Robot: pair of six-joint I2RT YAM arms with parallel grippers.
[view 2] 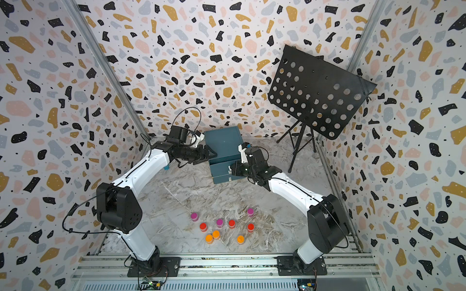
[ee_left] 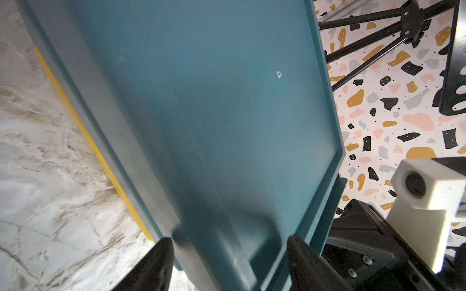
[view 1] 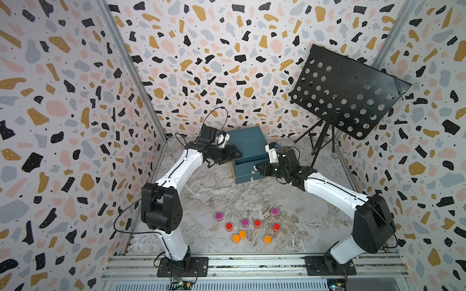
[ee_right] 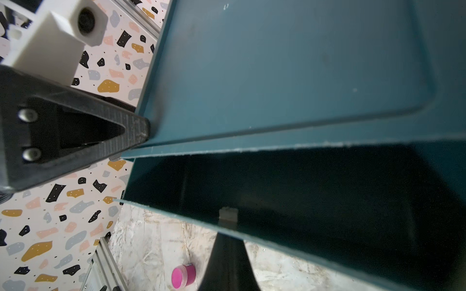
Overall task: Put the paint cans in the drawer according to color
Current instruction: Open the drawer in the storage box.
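The drawer is a teal box at the back of the marble floor; its top drawer is pulled out a little, and its inside is dark. My right gripper is shut on that drawer's white pull tab. My left gripper is open, and its fingers straddle the box's upper left edge. The paint cans stand in a loose cluster near the front: magenta, red and orange tops, three of each. One magenta can shows in the right wrist view.
A black perforated music stand on a tripod stands at the back right, close to the box. Terrazzo-patterned walls close in three sides. An aluminium rail with both arm bases runs along the front.
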